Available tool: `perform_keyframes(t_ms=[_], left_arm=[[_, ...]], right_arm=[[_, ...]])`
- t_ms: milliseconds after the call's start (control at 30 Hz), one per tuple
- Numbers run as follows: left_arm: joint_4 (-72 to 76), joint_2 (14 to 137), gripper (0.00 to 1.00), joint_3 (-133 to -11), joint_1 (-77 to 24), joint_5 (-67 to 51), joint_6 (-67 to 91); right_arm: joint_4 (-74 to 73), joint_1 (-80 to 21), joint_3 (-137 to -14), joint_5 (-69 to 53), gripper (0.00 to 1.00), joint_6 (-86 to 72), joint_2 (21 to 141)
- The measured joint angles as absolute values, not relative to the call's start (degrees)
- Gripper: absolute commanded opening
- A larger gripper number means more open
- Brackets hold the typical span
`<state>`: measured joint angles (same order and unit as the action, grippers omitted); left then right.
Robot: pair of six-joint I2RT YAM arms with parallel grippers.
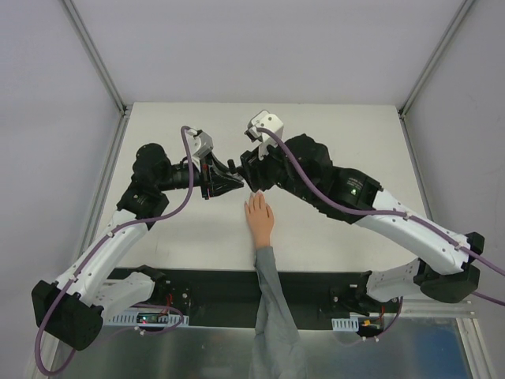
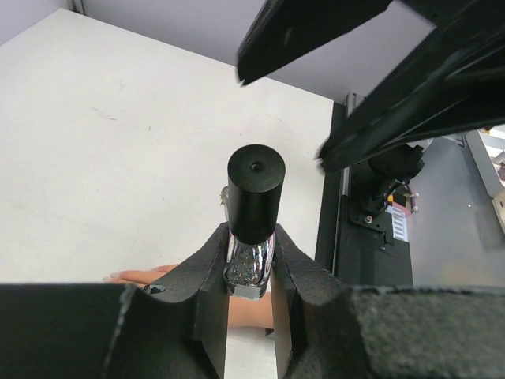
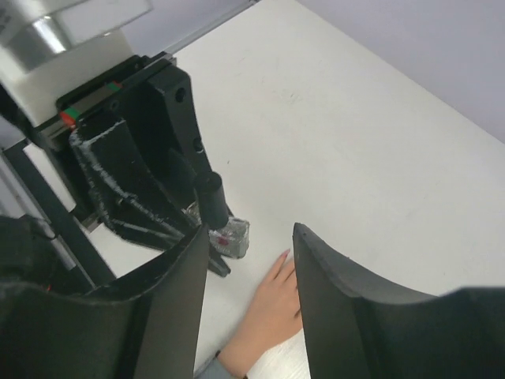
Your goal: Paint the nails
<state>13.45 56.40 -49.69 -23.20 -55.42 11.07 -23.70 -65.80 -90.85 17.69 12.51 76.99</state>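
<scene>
A small peach mannequin hand (image 1: 259, 217) with a grey sleeve (image 1: 272, 316) lies palm down at the table's middle, fingers pointing away. Its nails (image 3: 284, 255) are tiny; one fingertip looks faintly pink. My left gripper (image 1: 235, 184) is shut on a small glass bottle (image 2: 251, 268) with a black cap (image 2: 256, 193) and holds it upright just beyond the fingertips. The bottle (image 3: 229, 235) also shows in the right wrist view, beside the hand (image 3: 272, 304). My right gripper (image 1: 251, 177) is open and empty, hovering over the hand, close to the cap.
The white table (image 1: 331, 142) is bordered by metal frame posts (image 1: 102, 71) at the back corners. A black base strip (image 1: 205, 288) with the arm mounts runs along the near edge. My right gripper's dark fingers (image 2: 316, 31) hang over the left wrist view.
</scene>
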Motion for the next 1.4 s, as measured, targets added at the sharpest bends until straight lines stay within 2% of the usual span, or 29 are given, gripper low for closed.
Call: perform_keyframes(t_ms=[233, 333, 600, 967, 1400], left_arm=[[13.63, 56.93, 0.00, -49.80, -23.20, -55.46, 11.14], [13.63, 56.99, 0.00, -49.80, -23.20, -55.48, 11.14], [13.30, 56.99, 0.00, -49.91, -23.27, -55.66, 11.11], [13.41, 56.99, 0.00, -50.02, -23.33, -56.49, 11.11], [13.41, 56.99, 0.00, -50.02, -23.70, -56.51, 11.09]], right_arm=[[-32.93, -65.65, -104.77, 12.51, 0.51, 12.45, 82.13], [-35.90, -65.65, -107.31, 11.68, 0.47, 12.47, 84.71], [-40.23, -65.63, -109.27, 11.60, 0.40, 12.93, 88.99], [-40.60, -65.56, -111.00, 12.67, 0.35, 13.74, 90.59], [-40.58, -65.54, -111.00, 13.08, 0.24, 14.09, 90.72]])
